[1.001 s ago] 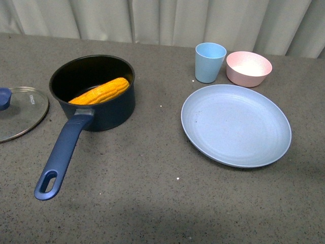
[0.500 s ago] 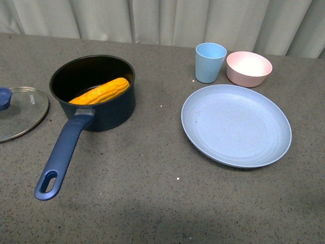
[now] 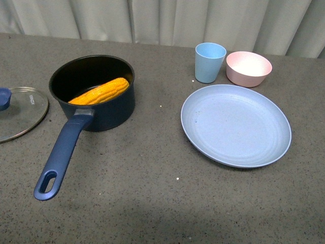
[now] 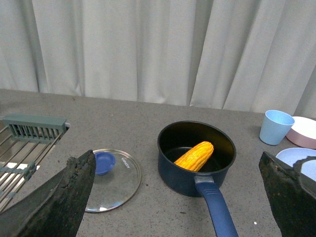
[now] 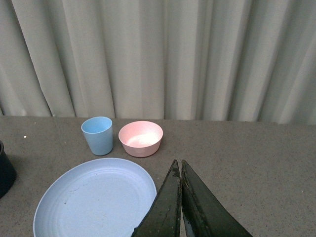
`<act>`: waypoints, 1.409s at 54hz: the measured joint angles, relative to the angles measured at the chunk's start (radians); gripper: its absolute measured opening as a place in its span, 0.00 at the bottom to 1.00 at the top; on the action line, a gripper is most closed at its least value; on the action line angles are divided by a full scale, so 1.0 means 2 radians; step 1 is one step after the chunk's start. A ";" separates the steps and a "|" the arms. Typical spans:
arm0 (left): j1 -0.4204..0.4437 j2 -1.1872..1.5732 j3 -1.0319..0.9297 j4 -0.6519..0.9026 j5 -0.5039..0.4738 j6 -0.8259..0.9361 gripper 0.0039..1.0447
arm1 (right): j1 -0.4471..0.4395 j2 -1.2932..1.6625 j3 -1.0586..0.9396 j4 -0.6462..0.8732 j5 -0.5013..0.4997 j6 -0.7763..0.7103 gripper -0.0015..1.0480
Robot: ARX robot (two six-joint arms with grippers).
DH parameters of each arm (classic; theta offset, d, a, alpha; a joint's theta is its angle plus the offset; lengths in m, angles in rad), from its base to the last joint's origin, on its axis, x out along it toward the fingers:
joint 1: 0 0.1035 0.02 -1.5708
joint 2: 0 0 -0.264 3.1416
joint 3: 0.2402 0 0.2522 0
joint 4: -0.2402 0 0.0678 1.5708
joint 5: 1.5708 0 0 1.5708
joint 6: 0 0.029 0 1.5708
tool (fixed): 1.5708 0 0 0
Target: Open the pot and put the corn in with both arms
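Observation:
The navy pot (image 3: 104, 109) stands open on the grey table, its long blue handle (image 3: 61, 157) pointing toward the front. The yellow corn (image 3: 100, 91) lies tilted inside it, and shows in the left wrist view (image 4: 194, 155) too. The glass lid (image 3: 20, 113) with a blue knob lies flat on the table left of the pot. Neither arm shows in the front view. My left gripper (image 4: 177, 180) is open and empty, held back from the pot (image 4: 185, 175). My right gripper (image 5: 179, 167) is shut and empty, near the plate (image 5: 94, 200).
A large light blue plate (image 3: 236, 124) lies right of the pot. A light blue cup (image 3: 209, 62) and a pink bowl (image 3: 249, 68) stand behind it. A metal rack (image 4: 24, 148) is at the table's left. Curtains hang behind.

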 joint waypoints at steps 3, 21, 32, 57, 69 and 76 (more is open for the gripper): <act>0.000 0.000 0.000 0.000 0.000 0.000 0.94 | 0.000 -0.016 0.000 -0.014 0.000 0.000 0.01; 0.000 0.000 0.000 0.000 0.000 0.000 0.94 | 0.000 -0.110 0.000 -0.105 0.000 0.000 0.01; 0.000 0.000 0.000 0.000 0.000 0.000 0.94 | 0.000 -0.148 0.000 -0.142 0.000 0.000 0.01; 0.000 0.000 0.000 0.000 0.000 0.000 0.94 | 0.000 -0.272 0.000 -0.268 -0.002 0.000 0.01; 0.000 0.000 0.000 0.000 0.000 0.000 0.94 | 0.000 -0.273 0.000 -0.270 -0.002 -0.001 0.29; 0.000 0.000 0.000 0.000 0.000 0.000 0.94 | 0.000 -0.273 0.000 -0.270 -0.002 -0.001 0.53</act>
